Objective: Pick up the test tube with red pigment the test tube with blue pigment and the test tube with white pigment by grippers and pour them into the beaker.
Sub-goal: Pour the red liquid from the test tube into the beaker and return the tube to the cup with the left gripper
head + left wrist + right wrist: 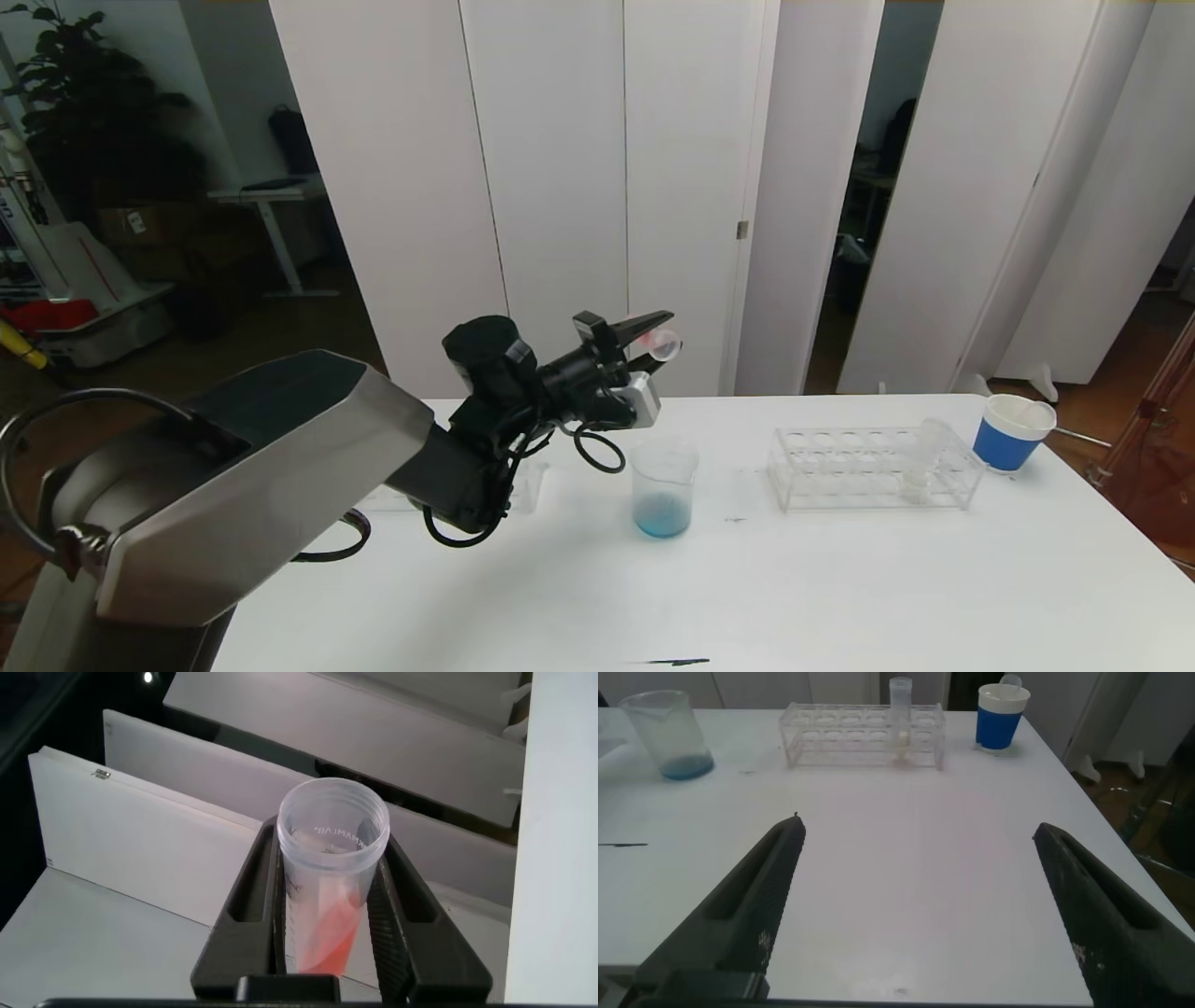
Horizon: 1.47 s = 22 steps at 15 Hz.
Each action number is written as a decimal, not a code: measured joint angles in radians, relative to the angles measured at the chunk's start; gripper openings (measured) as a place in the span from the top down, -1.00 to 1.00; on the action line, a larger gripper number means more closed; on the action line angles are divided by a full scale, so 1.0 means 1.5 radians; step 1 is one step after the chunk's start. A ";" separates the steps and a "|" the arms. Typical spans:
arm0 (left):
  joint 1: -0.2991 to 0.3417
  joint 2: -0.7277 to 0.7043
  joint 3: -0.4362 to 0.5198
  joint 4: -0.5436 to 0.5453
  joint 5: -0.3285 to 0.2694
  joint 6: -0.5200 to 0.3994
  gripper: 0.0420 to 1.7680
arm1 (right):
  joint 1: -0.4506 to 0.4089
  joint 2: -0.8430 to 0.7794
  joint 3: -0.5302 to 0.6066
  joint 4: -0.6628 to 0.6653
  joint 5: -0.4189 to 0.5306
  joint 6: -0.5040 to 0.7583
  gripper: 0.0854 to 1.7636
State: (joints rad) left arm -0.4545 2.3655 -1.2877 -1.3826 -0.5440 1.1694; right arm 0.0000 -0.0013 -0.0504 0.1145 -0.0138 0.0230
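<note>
My left gripper (659, 342) is raised above and just behind the beaker (664, 490), shut on the test tube with red pigment (665, 346). In the left wrist view the tube (329, 873) lies tilted between the fingers (397, 924), open mouth facing out, with red-orange liquid low inside. The beaker (668, 733) stands on the table with blue liquid at its bottom. The test tube with white pigment (924, 455) stands upright in the clear rack (840, 467). The test tube with blue pigment is out of view. My right gripper (918, 829) hangs open over bare table, holding nothing.
A blue paper cup (1013, 434) with a white rim stands at the table's far right corner, beyond the rack (864, 737). A clear plastic piece (527, 485) lies partly hidden behind my left arm. A dark mark (677, 662) sits near the table's front edge.
</note>
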 joint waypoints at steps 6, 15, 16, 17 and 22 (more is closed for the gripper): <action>0.018 0.032 -0.016 -0.019 -0.003 0.035 0.37 | 0.000 0.000 0.000 0.000 0.000 0.000 -0.98; 0.029 0.047 -0.016 -0.031 -0.003 0.046 0.37 | 0.000 0.000 0.000 0.000 0.000 0.000 -0.98; 0.027 0.047 -0.015 -0.037 -0.002 0.045 0.37 | 0.000 0.000 0.000 0.000 0.000 0.000 -0.98; 0.026 0.048 -0.015 -0.039 -0.004 0.045 0.37 | 0.000 0.000 0.000 0.000 0.000 0.000 -0.98; 0.025 0.051 -0.014 -0.049 -0.009 0.048 0.37 | 0.000 0.000 0.000 0.000 0.000 0.000 -0.98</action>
State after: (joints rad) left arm -0.4170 2.4428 -1.3081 -1.4566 -0.5570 1.2411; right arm 0.0000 -0.0013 -0.0504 0.1145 -0.0134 0.0230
